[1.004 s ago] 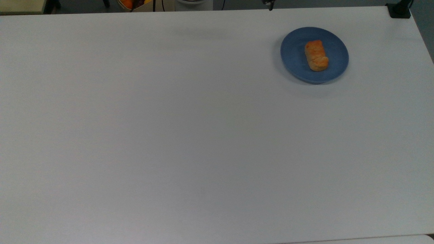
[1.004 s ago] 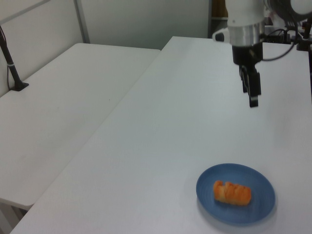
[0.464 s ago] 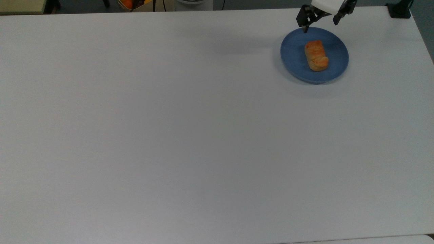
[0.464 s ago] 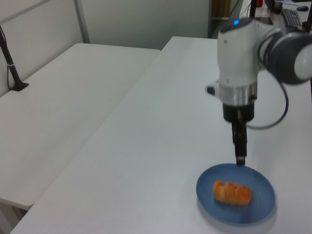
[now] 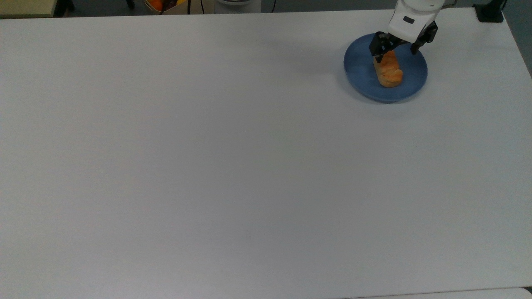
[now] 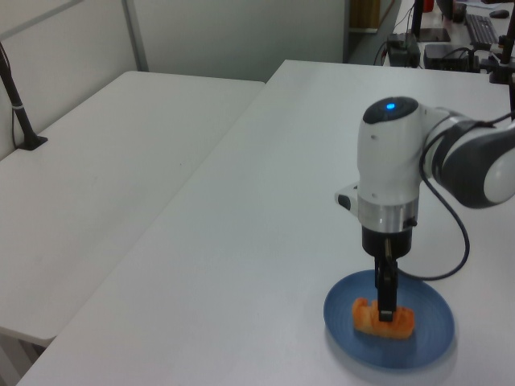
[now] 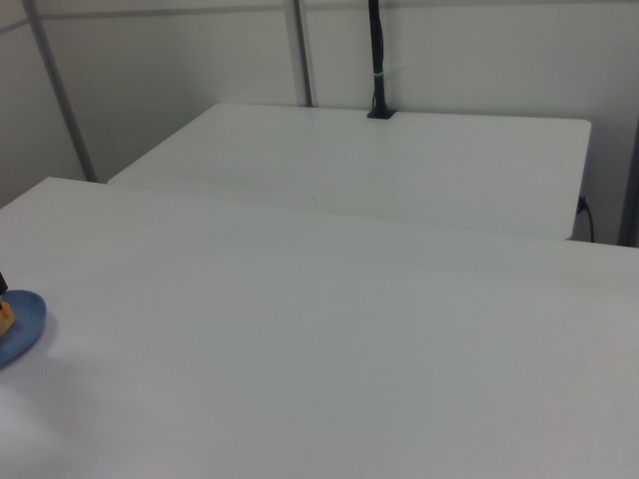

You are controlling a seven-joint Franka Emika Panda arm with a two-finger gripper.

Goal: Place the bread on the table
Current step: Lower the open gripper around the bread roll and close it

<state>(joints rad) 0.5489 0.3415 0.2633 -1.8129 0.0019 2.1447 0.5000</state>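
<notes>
We see the bread lying on the blue plate in the upper right of the top view, on the white table. Our gripper hangs over the bread's far end, fingers spread apart on either side, not clamped on it.

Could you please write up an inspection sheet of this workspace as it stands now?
Surface: white table, bare apart from the plate.
Job's things: bread lying on the blue plate, not yet on the table.
Clutter: nothing seen.
Gripper: gripper open, fingers straddling the bread's far end in the top view.
Cables: black cable looping off the arm.
Surroundings: second white table beside, with a black post.
</notes>
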